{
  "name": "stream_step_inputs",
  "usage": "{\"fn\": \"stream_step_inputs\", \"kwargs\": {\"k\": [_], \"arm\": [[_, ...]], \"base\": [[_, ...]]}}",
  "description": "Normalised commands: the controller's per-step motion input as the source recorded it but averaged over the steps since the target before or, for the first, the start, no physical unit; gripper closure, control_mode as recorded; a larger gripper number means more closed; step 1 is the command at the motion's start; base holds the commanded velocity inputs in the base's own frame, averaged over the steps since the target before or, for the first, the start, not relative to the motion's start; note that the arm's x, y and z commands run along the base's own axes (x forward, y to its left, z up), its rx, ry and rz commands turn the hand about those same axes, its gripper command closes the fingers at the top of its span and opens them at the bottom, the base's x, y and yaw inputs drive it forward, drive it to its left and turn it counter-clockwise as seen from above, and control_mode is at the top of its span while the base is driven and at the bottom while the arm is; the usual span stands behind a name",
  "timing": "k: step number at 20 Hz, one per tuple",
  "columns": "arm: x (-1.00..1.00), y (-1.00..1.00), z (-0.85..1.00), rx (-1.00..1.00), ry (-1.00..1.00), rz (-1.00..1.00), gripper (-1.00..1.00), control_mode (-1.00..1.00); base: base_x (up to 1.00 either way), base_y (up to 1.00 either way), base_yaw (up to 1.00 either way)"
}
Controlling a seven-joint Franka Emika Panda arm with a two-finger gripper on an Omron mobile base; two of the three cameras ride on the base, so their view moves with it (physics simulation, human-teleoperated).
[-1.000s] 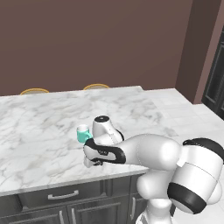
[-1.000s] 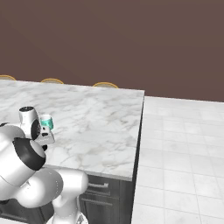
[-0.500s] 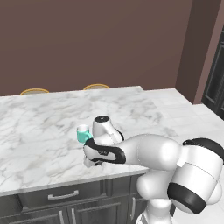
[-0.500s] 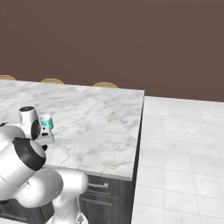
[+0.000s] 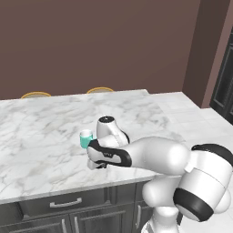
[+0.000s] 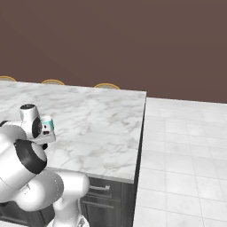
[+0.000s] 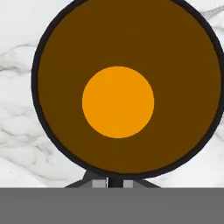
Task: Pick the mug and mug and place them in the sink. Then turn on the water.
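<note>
The gripper is just short of the near rim of the black mug, the two dark finger tips apart near that thin black edge at the bottom of the hand view. Looking straight down into it: a round black rim, brown-shaded orange walls, a bright orange disc for the floor. No lettering or logo anywhere on it. It sits directly under the hand, over the marble counter. From the left base view the teal mug, white inside, stands upright on the counter just beside the wrist.
</note>
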Motion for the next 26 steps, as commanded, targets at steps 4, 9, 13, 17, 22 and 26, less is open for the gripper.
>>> {"fn": "stream_step_inputs", "kwargs": {"k": [4,9,13,17,22,26], "arm": [[0.18,0.00,0.41,0.00,0.00,0.00,1.00,-1.00],[0.16,-0.03,0.40,0.00,0.00,0.00,1.00,-1.00],[0.13,-0.10,0.40,0.00,0.00,0.00,1.00,-1.00],[0.10,-0.13,0.34,0.00,0.00,0.00,1.00,-1.00],[0.09,-0.15,0.34,0.00,0.00,0.00,1.00,-1.00],[0.10,-0.13,0.36,0.00,0.00,0.00,1.00,-1.00]], "base": [[0.00,0.00,0.00],[0.00,0.00,0.00],[0.00,0.00,0.00],[0.00,0.00,0.00],[0.00,0.00,0.00],[0.00,0.00,0.00]]}}
